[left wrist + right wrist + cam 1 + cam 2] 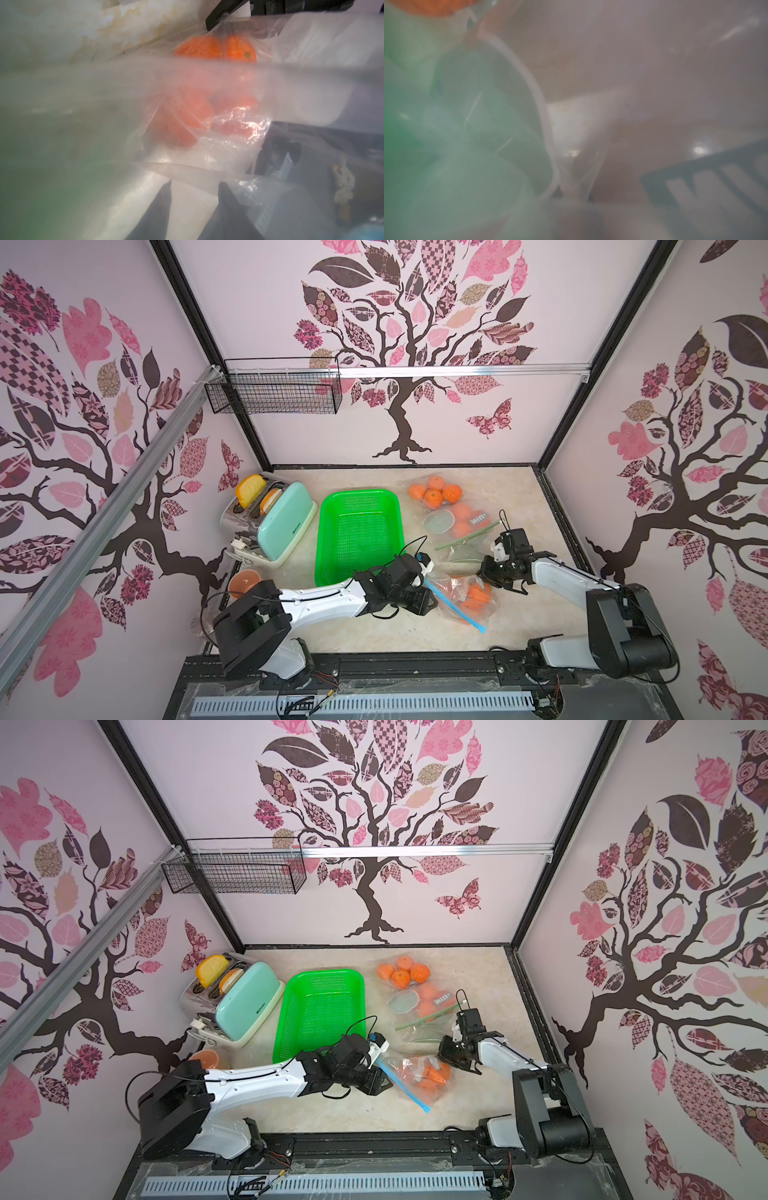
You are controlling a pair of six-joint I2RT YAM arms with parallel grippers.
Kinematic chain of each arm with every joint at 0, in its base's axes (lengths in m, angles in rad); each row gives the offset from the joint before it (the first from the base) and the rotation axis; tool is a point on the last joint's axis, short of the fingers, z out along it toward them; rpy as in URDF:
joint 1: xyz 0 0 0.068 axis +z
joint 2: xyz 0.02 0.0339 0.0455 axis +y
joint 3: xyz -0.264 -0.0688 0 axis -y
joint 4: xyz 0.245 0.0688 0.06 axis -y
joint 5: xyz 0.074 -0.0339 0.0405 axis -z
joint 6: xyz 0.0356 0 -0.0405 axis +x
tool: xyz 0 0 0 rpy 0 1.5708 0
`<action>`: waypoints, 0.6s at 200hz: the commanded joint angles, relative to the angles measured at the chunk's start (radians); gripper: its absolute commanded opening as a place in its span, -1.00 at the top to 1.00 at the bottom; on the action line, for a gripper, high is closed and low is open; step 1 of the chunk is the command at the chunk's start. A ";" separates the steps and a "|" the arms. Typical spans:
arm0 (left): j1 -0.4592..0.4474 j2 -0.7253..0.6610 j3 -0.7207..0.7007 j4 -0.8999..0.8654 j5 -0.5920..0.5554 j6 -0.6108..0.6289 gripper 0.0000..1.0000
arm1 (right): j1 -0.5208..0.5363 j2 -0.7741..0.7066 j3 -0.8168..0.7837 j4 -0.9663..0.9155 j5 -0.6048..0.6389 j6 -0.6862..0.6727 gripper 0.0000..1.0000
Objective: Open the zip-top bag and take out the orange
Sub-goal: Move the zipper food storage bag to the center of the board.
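Clear plastic zip-top bag [451,591]: held oranges [478,597], lay toward the table's [374,630] front edge. Left gripper [432,597] at its blue zip [457,608], jaws partly apart, hold unclear; right gripper [484,574] at its far side, nearly shut.

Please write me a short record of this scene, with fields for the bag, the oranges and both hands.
left hand: jaws apart, at the zip side of the bag
right hand: at the bag's opposite edge; nearly shut
bag: clear, blue zip strip, lying between both hands
oranges: several, inside the bag
basket: green, behind the left hand
second bag: green zip, farther back, oranges inside too
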 commanded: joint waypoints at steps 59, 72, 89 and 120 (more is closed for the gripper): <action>-0.019 0.291 0.232 0.046 -0.016 -0.035 0.23 | -0.096 -0.298 -0.012 -0.008 0.224 0.095 1.00; -0.010 0.347 0.296 0.034 -0.019 -0.026 0.24 | -0.137 -0.350 -0.042 -0.004 0.266 0.126 1.00; 0.009 0.414 0.411 -0.011 -0.017 -0.010 0.24 | -0.166 -0.428 -0.099 0.023 0.316 0.173 1.00; 0.051 0.543 0.606 -0.068 -0.036 0.003 0.25 | -0.167 -0.602 -0.180 0.023 0.460 0.276 1.00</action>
